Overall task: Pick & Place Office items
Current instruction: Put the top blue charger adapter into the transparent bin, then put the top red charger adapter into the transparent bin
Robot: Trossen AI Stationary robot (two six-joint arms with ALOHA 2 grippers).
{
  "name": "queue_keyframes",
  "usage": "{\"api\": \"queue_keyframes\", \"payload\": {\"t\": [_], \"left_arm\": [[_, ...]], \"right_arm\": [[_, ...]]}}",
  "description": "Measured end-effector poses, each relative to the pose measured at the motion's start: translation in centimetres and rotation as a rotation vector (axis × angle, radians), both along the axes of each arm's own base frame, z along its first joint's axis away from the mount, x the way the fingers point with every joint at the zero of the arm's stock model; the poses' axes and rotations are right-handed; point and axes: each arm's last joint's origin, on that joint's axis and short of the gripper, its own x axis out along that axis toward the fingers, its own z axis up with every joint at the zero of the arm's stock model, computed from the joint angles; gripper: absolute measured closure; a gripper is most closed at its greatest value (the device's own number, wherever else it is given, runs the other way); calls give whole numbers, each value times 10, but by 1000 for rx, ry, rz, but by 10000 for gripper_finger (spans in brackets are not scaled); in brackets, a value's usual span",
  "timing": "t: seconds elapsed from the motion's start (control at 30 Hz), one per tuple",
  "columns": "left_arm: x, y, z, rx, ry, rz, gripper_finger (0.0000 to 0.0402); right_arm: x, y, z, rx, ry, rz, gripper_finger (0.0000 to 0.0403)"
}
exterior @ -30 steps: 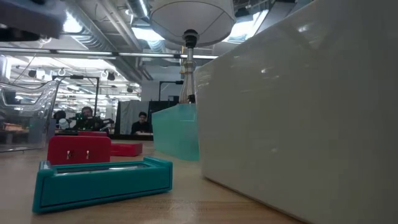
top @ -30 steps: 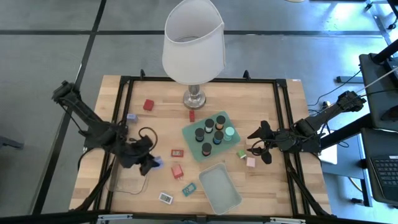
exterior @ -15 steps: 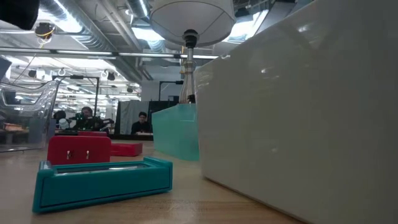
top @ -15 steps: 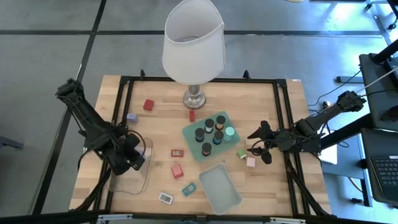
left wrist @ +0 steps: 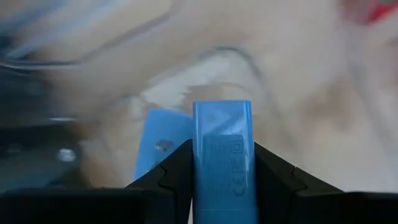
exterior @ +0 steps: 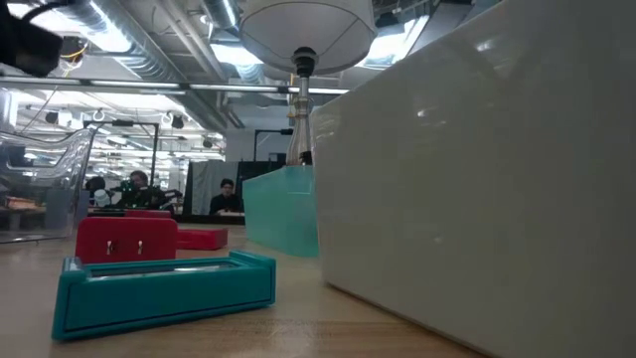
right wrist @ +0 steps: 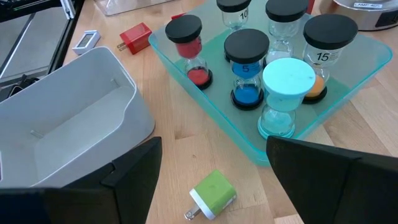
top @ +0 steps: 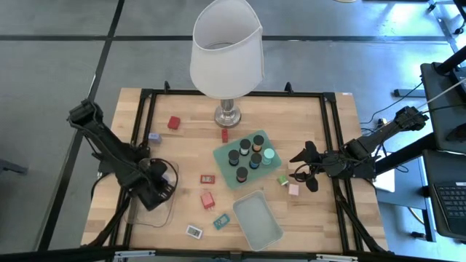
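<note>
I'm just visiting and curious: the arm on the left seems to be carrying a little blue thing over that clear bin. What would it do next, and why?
Probably lower a little and open to drop it. The left gripper is shut on the flat blue item and hangs over the clear bin, so the item looks ready for release there. The right gripper waits open near the green block.
</note>
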Motion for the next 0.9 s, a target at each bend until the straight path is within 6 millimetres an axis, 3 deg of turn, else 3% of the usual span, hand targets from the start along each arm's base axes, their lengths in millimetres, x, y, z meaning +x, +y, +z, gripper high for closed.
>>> {"api": "queue_keyframes", "payload": {"t": [0.2, 0.5, 0.9], "left_arm": [[2, 4, -14, 77, 184, 30, 280], [10, 5, -19, 79, 186, 33, 271], [10, 6, -18, 84, 189, 28, 211]], "right_arm": [[0, 0, 0, 0, 0, 0, 111], [0, 0, 0, 0, 0, 0, 111], [0, 0, 0, 0, 0, 0, 111]]}}
